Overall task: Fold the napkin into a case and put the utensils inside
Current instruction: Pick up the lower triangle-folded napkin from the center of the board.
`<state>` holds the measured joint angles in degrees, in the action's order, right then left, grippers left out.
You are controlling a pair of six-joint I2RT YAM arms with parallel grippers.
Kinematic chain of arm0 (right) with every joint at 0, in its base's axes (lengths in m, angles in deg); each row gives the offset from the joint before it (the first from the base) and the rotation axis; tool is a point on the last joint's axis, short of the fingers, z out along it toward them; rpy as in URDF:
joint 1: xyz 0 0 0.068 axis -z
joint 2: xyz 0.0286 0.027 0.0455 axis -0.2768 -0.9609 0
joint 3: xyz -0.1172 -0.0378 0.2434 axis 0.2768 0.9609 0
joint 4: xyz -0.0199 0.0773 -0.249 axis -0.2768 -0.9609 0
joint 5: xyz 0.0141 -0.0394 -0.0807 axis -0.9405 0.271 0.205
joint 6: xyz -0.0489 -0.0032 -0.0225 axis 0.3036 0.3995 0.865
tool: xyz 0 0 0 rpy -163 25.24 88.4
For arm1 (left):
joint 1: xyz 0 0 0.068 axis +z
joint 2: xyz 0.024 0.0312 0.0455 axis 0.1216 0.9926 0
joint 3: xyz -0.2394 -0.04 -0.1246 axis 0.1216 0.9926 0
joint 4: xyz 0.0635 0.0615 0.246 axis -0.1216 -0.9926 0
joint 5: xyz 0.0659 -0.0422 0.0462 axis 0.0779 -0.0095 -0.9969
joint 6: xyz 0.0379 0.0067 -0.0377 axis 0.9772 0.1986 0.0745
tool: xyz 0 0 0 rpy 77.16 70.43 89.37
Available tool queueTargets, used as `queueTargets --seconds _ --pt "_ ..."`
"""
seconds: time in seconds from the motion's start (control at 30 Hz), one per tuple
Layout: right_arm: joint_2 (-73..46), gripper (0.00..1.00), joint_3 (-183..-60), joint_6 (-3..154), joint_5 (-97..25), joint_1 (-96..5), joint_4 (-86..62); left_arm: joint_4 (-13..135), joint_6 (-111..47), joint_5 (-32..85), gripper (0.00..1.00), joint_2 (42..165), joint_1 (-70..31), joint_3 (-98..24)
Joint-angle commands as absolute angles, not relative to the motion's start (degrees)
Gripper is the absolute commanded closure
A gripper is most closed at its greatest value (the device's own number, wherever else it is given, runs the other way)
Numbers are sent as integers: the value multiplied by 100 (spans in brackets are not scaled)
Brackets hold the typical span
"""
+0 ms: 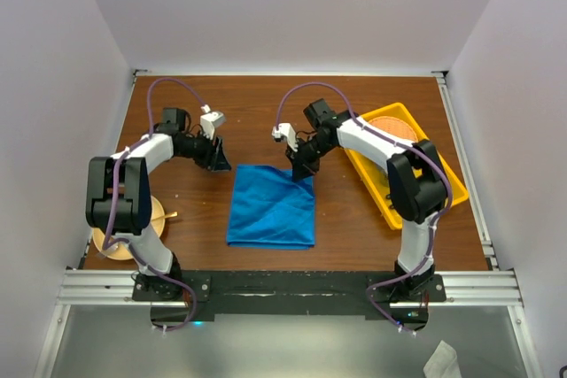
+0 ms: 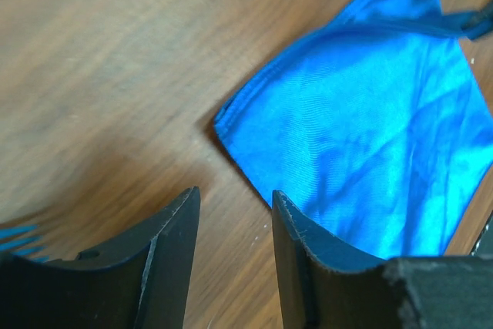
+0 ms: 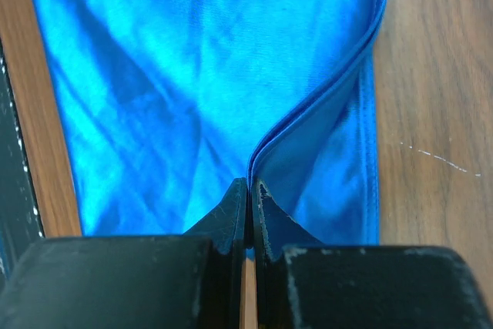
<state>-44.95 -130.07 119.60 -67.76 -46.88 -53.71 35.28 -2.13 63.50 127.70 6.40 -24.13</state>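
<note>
The yellow tray (image 1: 373, 187) on the right holds a round orange plate (image 1: 392, 127). The right gripper (image 1: 301, 174) pinches the napkin (image 1: 271, 205) at its far right corner. The left gripper (image 1: 219, 158) is partly spread and holds nothing.

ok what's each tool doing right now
left tool: open, holding nothing
right tool: closed on the napkin edge

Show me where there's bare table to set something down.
Bare wood: the table's far edge, and between napkin and yellow tray. Crowded: the napkin's far right corner, pinched by the right gripper, and the near left around the tan dish.
</note>
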Motion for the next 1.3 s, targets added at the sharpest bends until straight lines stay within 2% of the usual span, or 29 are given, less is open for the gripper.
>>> queueTargets --seconds 0.0,0.13,0.23,0.27,0.4,0.43,0.67,1.27 --pt "-4131 100 -12874 12239 -6570 -4789 -5144 3897 -525 6386 52 12485 698 -2329" --pt "-4385 100 -13120 11634 -6376 -4623 -5214 3906 -595 6421 52 12459 698 -2364" --pt "-4535 83 -13278 11404 -6350 -4412 -5424 3976 -665 6403 52 12433 698 -2355" --pt "-4544 71 -13296 11369 -6332 -4367 -5486 3985 -683 6412 52 12441 698 -2364" --pt "-4579 49 -13279 11105 -6262 -4095 -5662 3994 -701 6430 52 12547 698 -2408" --pt "-4605 46 -13296 10930 -6262 -3990 -5680 3985 -683 6430 52 12564 698 -2416" --pt "-5159 45 -13586 9945 -6402 -3462 -5987 3932 -622 6430 52 12670 698 -2496" --pt "-6100 45 -13876 8055 -7264 -3356 -5654 3879 -648 6465 52 12810 698 -2566"
